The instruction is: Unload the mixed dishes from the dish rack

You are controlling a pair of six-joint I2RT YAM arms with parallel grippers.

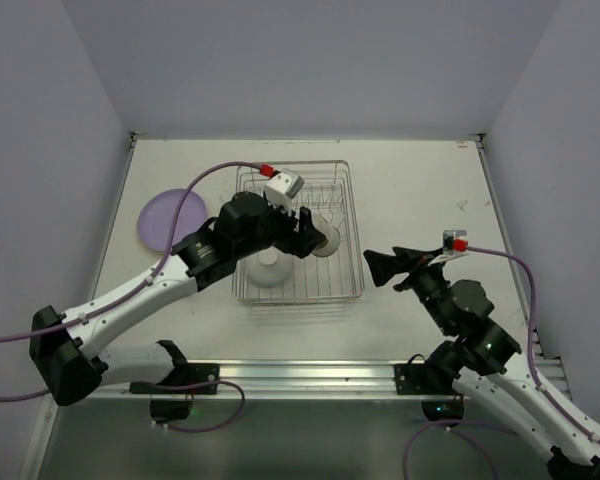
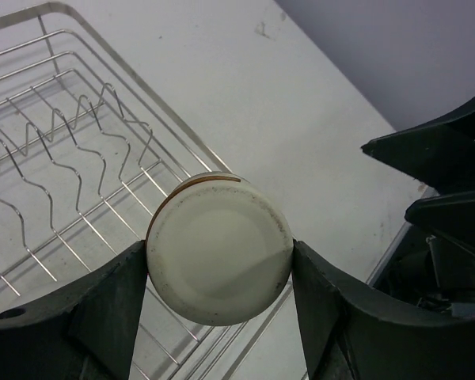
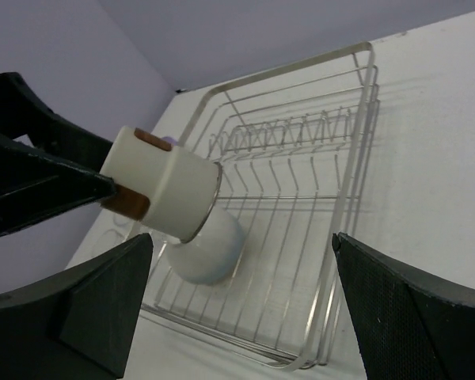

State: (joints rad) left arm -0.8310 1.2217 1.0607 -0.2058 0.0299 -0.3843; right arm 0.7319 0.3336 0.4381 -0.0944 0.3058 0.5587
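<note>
over the right half of the dish rack (image 1: 350,200), a cream cup (image 1: 326,240) is held on its side, clamped between the fingers of the left gripper (image 1: 318,238); its brown band is shown best by the wrist views. a white bowl (image 1: 270,268) is kept in the rack's near left part. a purple plate (image 1: 165,220) is laid on the table (image 1: 420,180) left of the rack. the right gripper (image 1: 375,268) is held spread wide, apart from the rack.

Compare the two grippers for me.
The left gripper is shut on the cup; the right gripper is open and empty. The left hangs over the rack; the right is over the table, to the rack's right. Both have dark fingers.
</note>
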